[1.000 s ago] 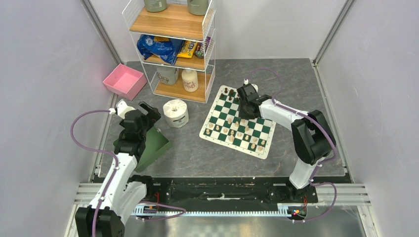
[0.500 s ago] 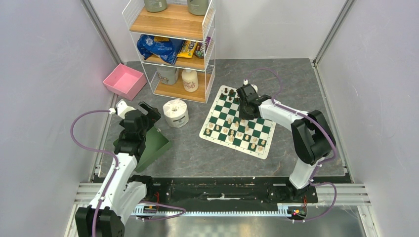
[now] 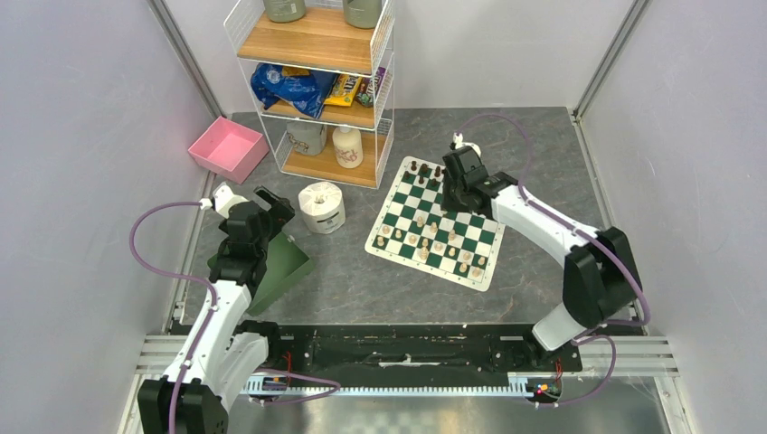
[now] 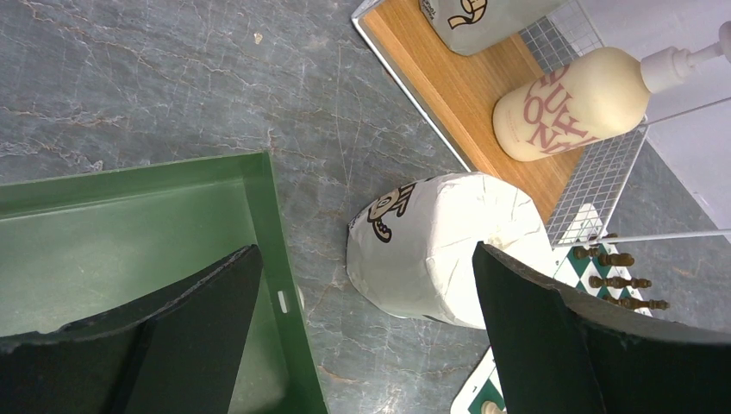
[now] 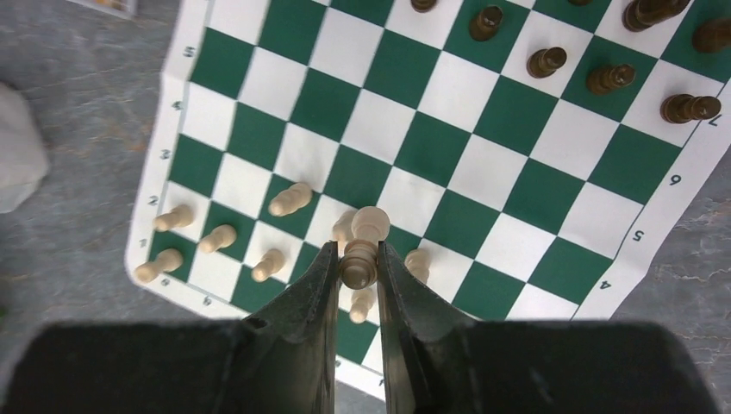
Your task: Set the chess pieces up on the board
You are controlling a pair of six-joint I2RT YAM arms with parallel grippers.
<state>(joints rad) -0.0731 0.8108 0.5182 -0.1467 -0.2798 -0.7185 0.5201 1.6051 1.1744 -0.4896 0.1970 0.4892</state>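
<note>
Right gripper [image 5: 355,259] nearly closed, pinching one cream turned chess piece [image 5: 368,228] over the green-and-white checkered board mat [image 5: 483,172], above the other cream pieces [image 5: 289,199]. Left gripper [image 4: 366,254] spread wide, empty, over the plain green plastic bin [image 4: 267,224] beside the white wrapped toilet roll [image 4: 440,241].

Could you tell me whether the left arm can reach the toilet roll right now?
Probably yes: the left gripper is open, and the toilet roll stands just ahead beside the green bin, nothing between.
</note>
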